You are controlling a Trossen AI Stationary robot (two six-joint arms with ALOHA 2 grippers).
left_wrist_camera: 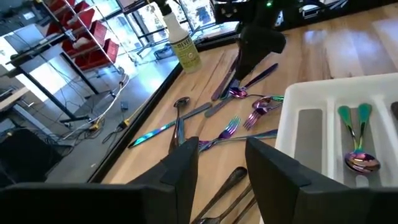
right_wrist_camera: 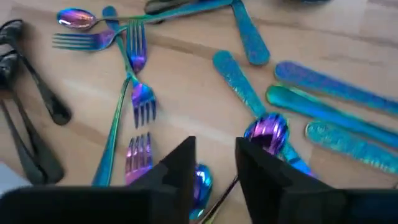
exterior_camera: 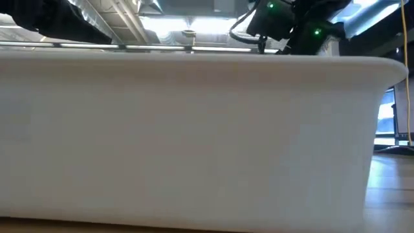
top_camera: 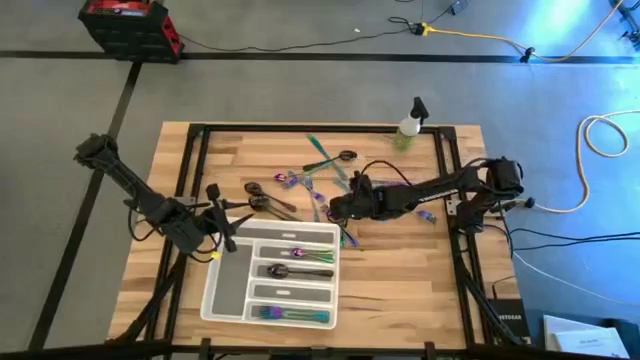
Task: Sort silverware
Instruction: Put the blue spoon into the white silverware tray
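Note:
Loose silverware (top_camera: 312,180) lies scattered on the wooden table beyond the white tray (top_camera: 232,292): iridescent forks (right_wrist_camera: 134,56), spoons (right_wrist_camera: 268,129) and knives (right_wrist_camera: 323,87), plus dark pieces (top_camera: 266,200). The tray holds iridescent spoons (left_wrist_camera: 357,158) and dark pieces (top_camera: 296,271) in its compartments. My right gripper (top_camera: 339,212) (right_wrist_camera: 214,167) is open low over the pile, with an iridescent spoon (right_wrist_camera: 203,185) below its gap. My left gripper (top_camera: 222,228) (left_wrist_camera: 221,167) is open at the tray's far left corner, holding nothing.
A spray bottle (top_camera: 410,122) (left_wrist_camera: 180,38) stands at the table's far edge. The tray wall (exterior_camera: 194,142) fills the low view. Bare wood lies right of the tray (top_camera: 400,280). A red crate (top_camera: 128,25) and cables sit on the floor.

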